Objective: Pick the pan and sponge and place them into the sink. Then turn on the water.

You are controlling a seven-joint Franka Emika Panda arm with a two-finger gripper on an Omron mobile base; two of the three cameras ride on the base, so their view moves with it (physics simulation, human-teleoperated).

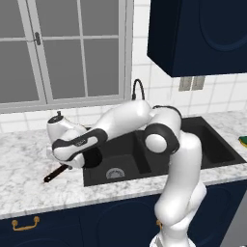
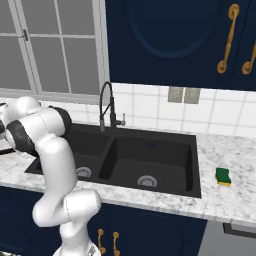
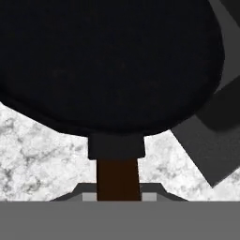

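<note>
The black pan (image 3: 108,65) lies close in front of the hand, its round body over the sink's left rim. Its reddish-brown handle (image 3: 118,178) runs back between my gripper (image 3: 118,194), which is shut on it. In the left base view the handle's end (image 1: 54,174) sticks out below the gripper (image 1: 66,166), and the pan body (image 1: 92,157) is partly hidden by the forearm. The yellow and green sponge (image 2: 223,176) rests on the counter right of the black double sink (image 2: 150,150). No water runs from the faucet (image 2: 106,107).
A window (image 1: 62,48) spans the wall behind the left counter. Dark blue wall cabinets (image 2: 170,40) hang above the sink. The marble counter (image 1: 24,178) extends left of the sink and ends at a front edge over blue drawers.
</note>
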